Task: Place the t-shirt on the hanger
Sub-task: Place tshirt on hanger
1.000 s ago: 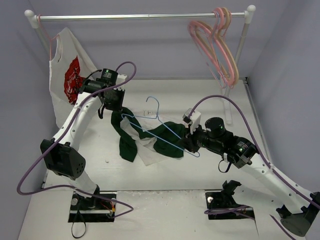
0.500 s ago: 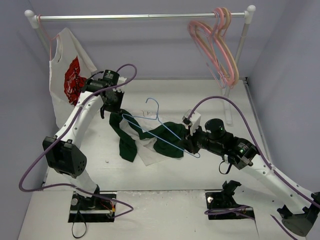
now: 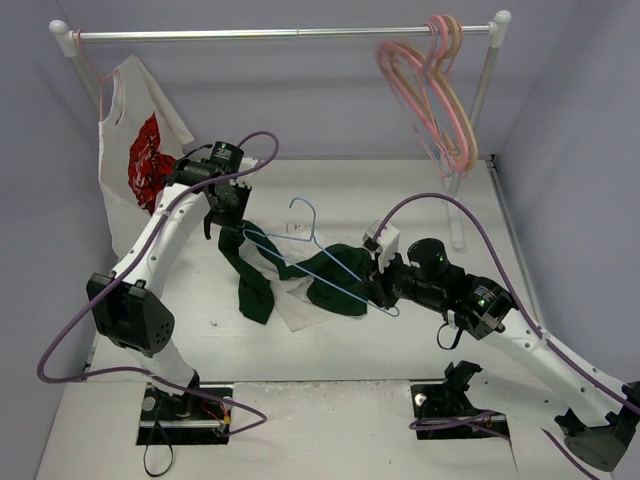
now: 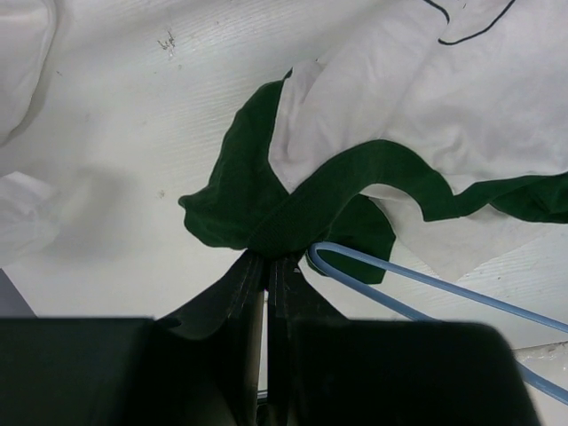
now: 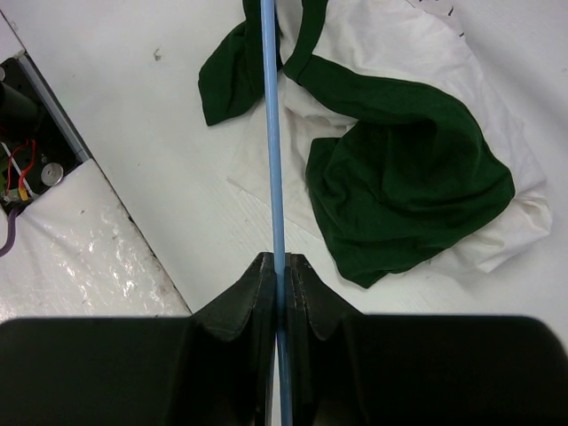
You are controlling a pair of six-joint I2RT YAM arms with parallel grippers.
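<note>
Halfway to a hung garment: the left gripper [image 4: 266,266] is clenched on a fold of the t-shirt [image 3: 335,282]'s dark green fabric, and the right gripper [image 5: 280,264] is clamped on the wire of the light-blue hanger [image 5: 272,133], which it holds slanted just above the cloth. The t-shirt lies crumpled near the middle of the table [image 3: 420,200], with only the pinched corner lifted. In the left wrist view, 1 rounded shoulder of the hanger sits just beside the gripped fold. From these angles it cannot be told whether that fold is collar trim or sleeve edge. By the look of it, both grasps are made, but the threading is not: no part of the wire appears to be inside the neck opening, and the shirt has yet to be drawn over either shoulder of the hanger. Open tabletop lies beyond the shirt and to its right, so there is room to lift and spread the cloth. The left arm works close to the white shirt with a red graphic [image 3: 140,150] hanging from the rail [image 3: 280,33], and the pink hangers [image 3: 440,100] crowd the rail's right end. Walls close in on both sides.
</note>
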